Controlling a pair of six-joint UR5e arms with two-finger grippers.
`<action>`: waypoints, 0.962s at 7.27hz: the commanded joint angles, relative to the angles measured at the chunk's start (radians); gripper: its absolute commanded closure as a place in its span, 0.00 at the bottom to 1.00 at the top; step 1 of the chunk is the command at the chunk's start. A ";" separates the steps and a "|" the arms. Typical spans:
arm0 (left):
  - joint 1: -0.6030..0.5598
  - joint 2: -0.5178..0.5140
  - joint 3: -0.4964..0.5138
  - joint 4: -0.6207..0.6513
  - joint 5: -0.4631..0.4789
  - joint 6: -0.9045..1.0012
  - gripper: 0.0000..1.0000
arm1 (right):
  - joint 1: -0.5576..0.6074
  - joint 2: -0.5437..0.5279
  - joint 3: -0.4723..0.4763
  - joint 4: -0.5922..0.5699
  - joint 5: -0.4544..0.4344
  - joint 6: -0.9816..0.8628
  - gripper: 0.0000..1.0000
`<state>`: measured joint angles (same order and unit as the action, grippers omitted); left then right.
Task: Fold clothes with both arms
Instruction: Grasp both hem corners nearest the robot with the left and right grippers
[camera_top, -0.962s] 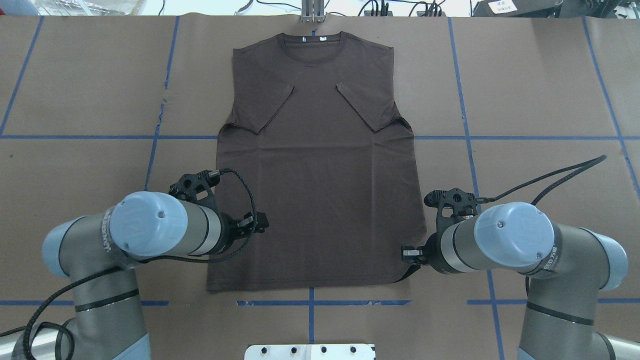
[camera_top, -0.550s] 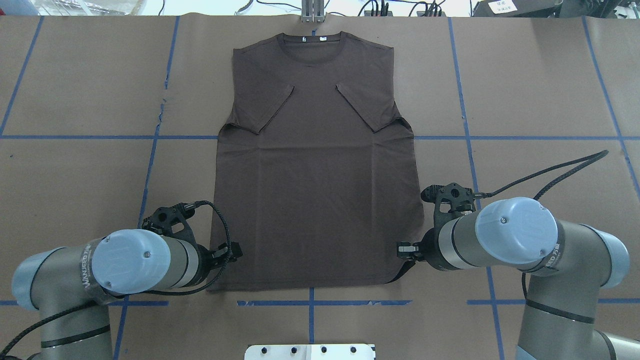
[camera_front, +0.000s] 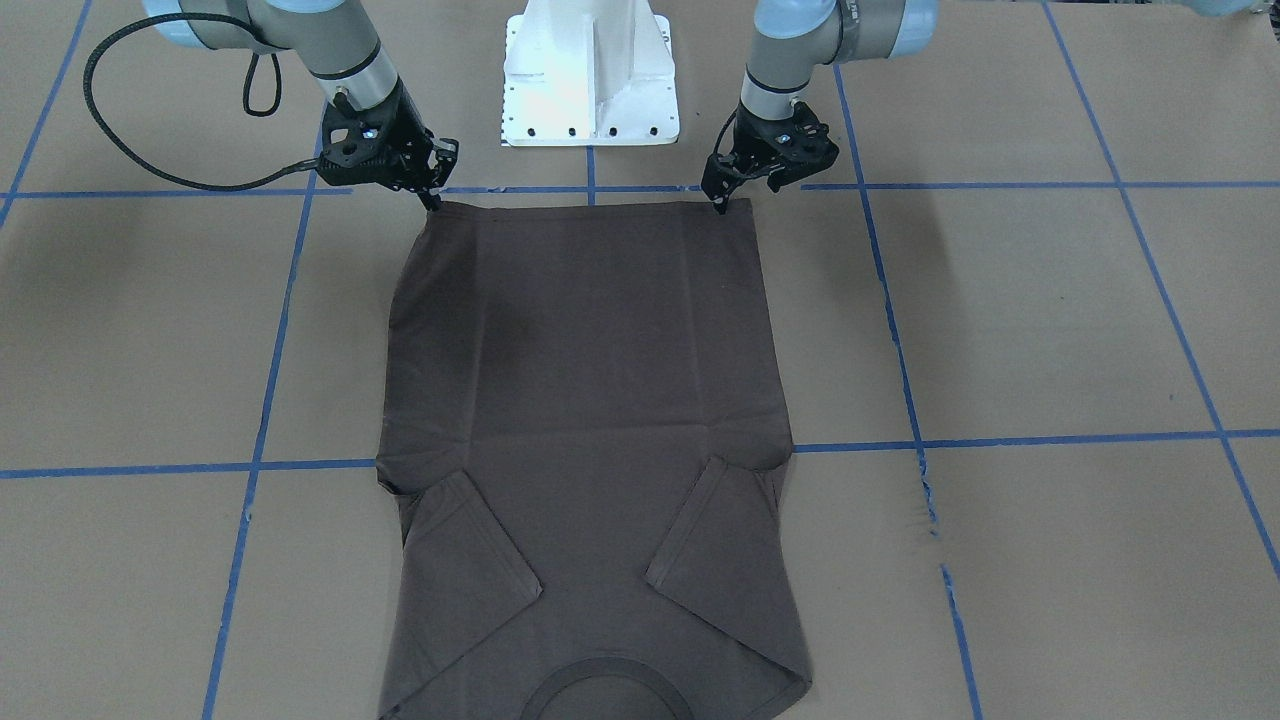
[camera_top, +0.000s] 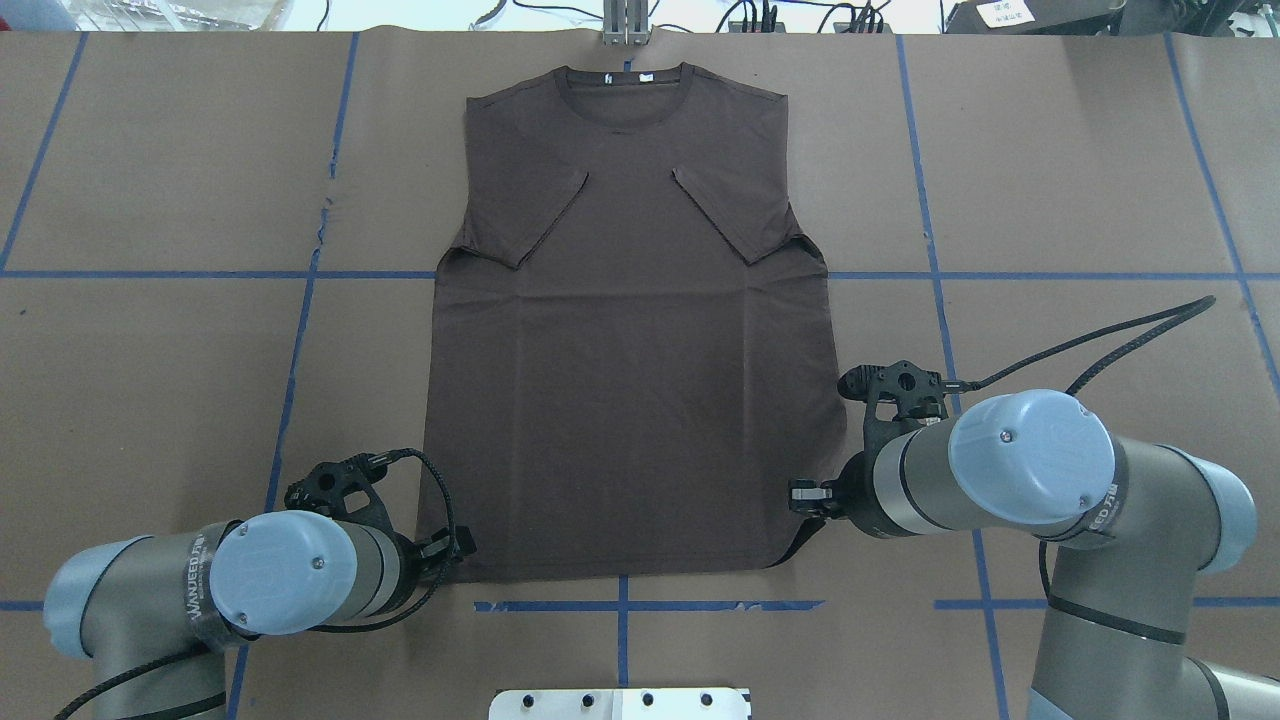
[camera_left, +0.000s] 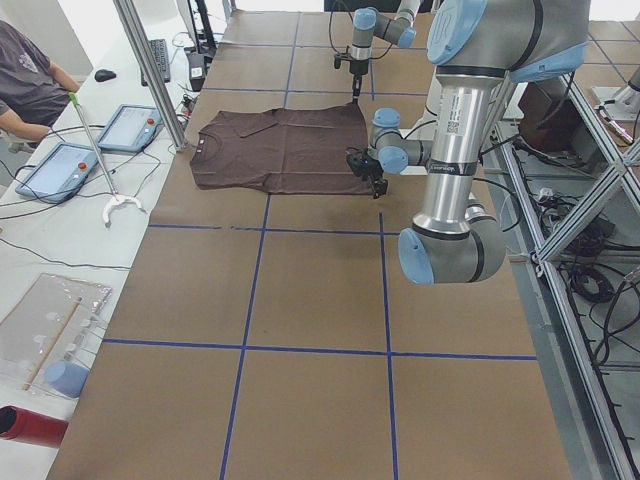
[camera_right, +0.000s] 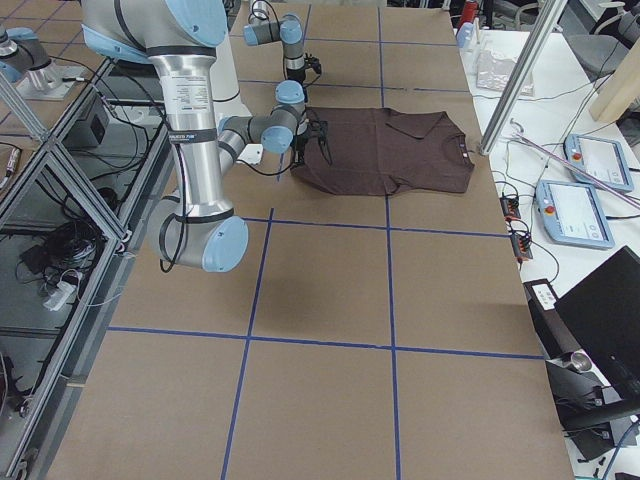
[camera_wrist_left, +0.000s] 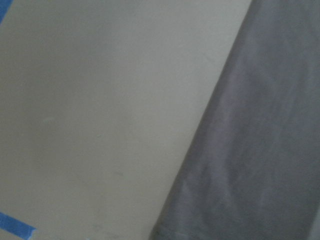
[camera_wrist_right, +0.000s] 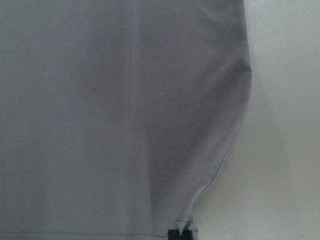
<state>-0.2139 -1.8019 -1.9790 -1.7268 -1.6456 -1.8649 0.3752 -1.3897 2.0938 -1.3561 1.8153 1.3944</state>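
The dark brown-grey T-shirt (camera_top: 630, 380) lies flat on the table, collar away from me and both sleeves folded inward; it also shows in the front view (camera_front: 580, 400). My left gripper (camera_top: 458, 550) is low at the near-left hem corner, and its jaws look open. The left wrist view shows only the shirt's side edge (camera_wrist_left: 260, 150) and bare table. My right gripper (camera_top: 800, 497) is shut on the near-right hem corner, which is raised a little. Its fingertips (camera_wrist_right: 180, 234) pinch that corner in the right wrist view. In the front view the left gripper (camera_front: 722, 200) and right gripper (camera_front: 432, 195) are at the hem's two ends.
The white pedestal base (camera_top: 620, 700) stands just behind the hem. Blue tape lines (camera_top: 620, 606) grid the brown table cover. A metal post (camera_top: 625, 25) stands at the far edge. An operator (camera_left: 30, 70) and tablets (camera_left: 130, 125) are beyond the far end.
My left gripper has moved back and outward from over the shirt's lower left to the near-left hem corner. My right gripper has shifted slightly inward, still at the near-right corner.
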 joint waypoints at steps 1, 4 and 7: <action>0.004 -0.005 0.011 0.000 0.003 -0.014 0.14 | 0.001 0.001 0.002 0.000 -0.001 0.000 1.00; 0.002 -0.010 -0.004 0.003 0.001 -0.017 0.75 | 0.007 0.000 0.008 0.000 0.002 0.000 1.00; 0.002 -0.011 -0.007 0.003 0.000 -0.017 1.00 | 0.007 0.000 0.008 0.000 0.002 0.000 1.00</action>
<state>-0.2107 -1.8111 -1.9838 -1.7254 -1.6448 -1.8822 0.3818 -1.3897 2.1019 -1.3560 1.8177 1.3944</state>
